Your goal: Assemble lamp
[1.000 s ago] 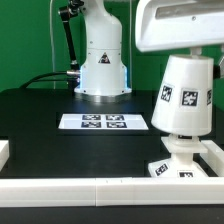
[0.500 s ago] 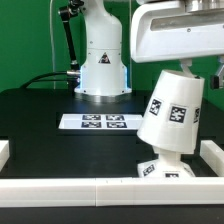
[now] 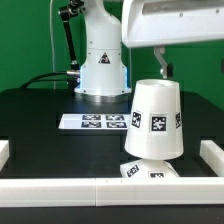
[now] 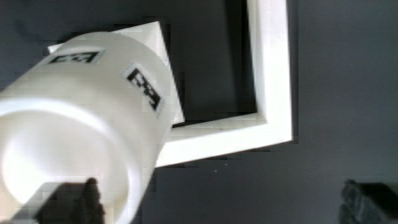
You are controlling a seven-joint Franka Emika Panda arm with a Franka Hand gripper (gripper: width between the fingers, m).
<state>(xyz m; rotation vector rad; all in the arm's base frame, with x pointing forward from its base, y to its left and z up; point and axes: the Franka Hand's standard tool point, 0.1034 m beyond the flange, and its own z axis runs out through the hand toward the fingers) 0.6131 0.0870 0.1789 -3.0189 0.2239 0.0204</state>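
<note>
The white tapered shade (image 3: 153, 120) stands almost upright, narrow end up, on the flat square base (image 3: 148, 171) near the front rail. The bulb is hidden under the shade. In the wrist view the shade (image 4: 89, 130) fills one side, and a corner of the base (image 4: 153, 36) shows beyond it. My gripper (image 4: 214, 203) is open, with its dark fingers (image 4: 64, 203) far apart. One finger lies over the shade's side and the other over bare black table. In the exterior view the hand hangs just above the shade, and a dark finger (image 3: 162, 68) reaches down toward its top.
The marker board (image 3: 92, 122) lies mid-table in front of the robot's white pedestal (image 3: 101, 62). A low white rail (image 3: 100, 189) runs along the front, with rail ends at the exterior view's right (image 3: 212, 153) and left (image 3: 3, 150). The rail's corner shows in the wrist view (image 4: 267, 110).
The shade and base have slid toward the exterior view's left. The shade tilted on the way and now stands nearly upright and lower. The hand moved left with them.
</note>
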